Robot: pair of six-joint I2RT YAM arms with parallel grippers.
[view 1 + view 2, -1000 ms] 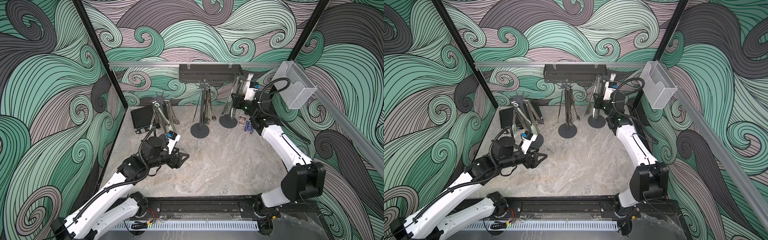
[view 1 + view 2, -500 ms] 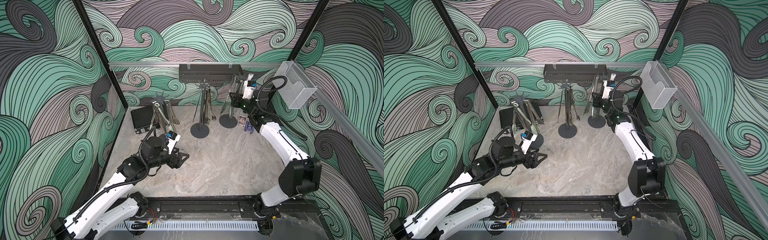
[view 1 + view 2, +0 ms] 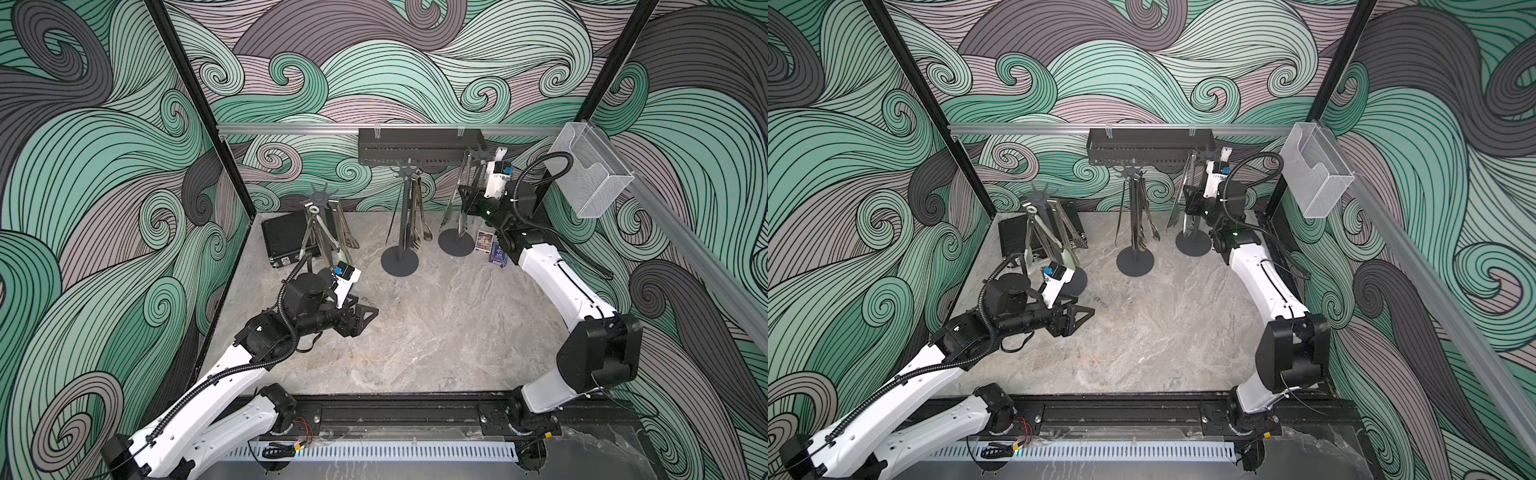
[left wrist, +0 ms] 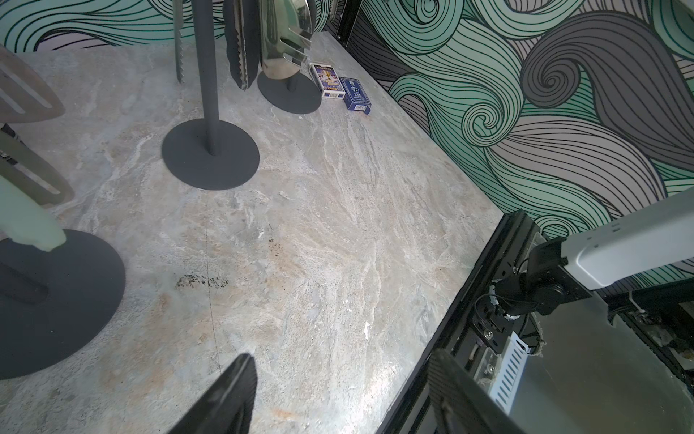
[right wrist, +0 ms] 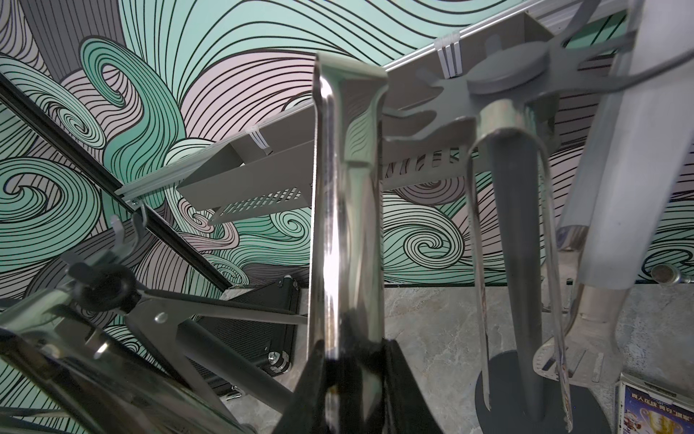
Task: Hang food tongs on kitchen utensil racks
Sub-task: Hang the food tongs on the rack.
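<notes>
Right gripper (image 5: 353, 362) is clamped tight on polished steel tongs (image 5: 345, 225), held upright with the joined end up beside the star crown (image 5: 503, 75) of the right-hand rack (image 3: 457, 245) — close, not on a prong. Left gripper (image 4: 340, 360) is wide open and empty, hovering over the table (image 4: 338, 225). Other tongs (image 3: 413, 220) hang on the middle rack (image 3: 400, 266).

— Can you see the foot of the rack (image 3: 323, 194) at the middle left in a top view?
— No. The left arm (image 3: 307, 297) stands in front of it.
— And the steel tongs (image 5: 345, 225) in the right wrist view?
— Their low end is lost between the fingers (image 5: 304, 398) of the right gripper (image 5: 356, 347). The shiny tongs (image 5: 75, 357) close by are a blur.
— The small boxes (image 3: 497, 254)?
— The print is too tiny to read.
</notes>
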